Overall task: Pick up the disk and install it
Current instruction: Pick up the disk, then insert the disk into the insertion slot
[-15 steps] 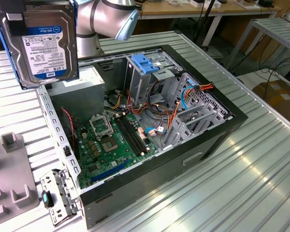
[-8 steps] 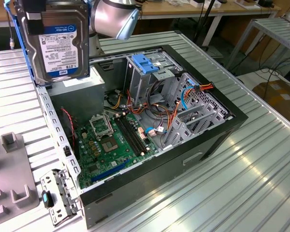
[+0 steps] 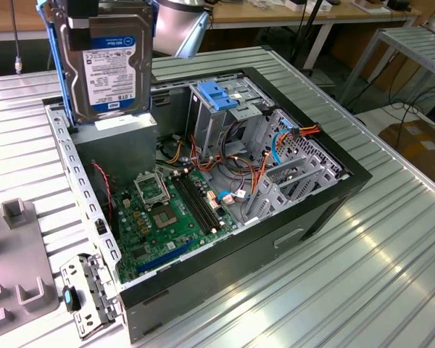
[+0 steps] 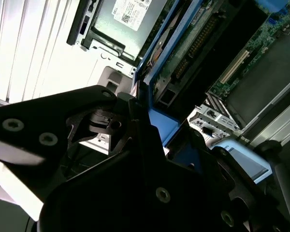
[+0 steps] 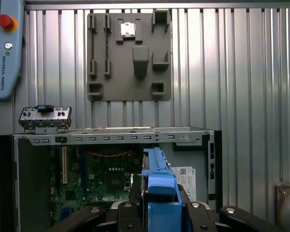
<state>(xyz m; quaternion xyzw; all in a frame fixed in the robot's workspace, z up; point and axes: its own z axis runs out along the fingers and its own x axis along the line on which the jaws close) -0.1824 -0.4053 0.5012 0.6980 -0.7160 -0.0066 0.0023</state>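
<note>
At the exterior view's left of the case (image 3: 225, 254), a grey fixture plate (image 3: 14, 246) lay flat on the bench (image 3: 362, 290), clear of the work. Next along, over the case's rear corner, the disk (image 3: 107, 65) hung in the air, lifted well clear of everything inside. The claw (image 5: 160, 215) was closed on its upper end; in the first wrist view the blue rail (image 5: 159, 181) stood clamped between the black jaws. The disk's long axis ran upright, straight down from the claw, so it hung edge-down with its label face turned toward the exterior camera. Directly beneath it, inside the case, sat the grey power box (image 3: 119, 138), close under the disk's lower edge but, as far as could be judged, not touching it. Further to the exterior view's right lay the board (image 3: 167, 217) on the case floor, and beyond that the drive cage (image 3: 217, 127) with a bare blue bracket (image 3: 219, 94) on top. The cage stood apart from the disk, lower than it and to the exterior view's right, with open case between the two. The disk was lifted but not yet seated anywhere in the case
</note>
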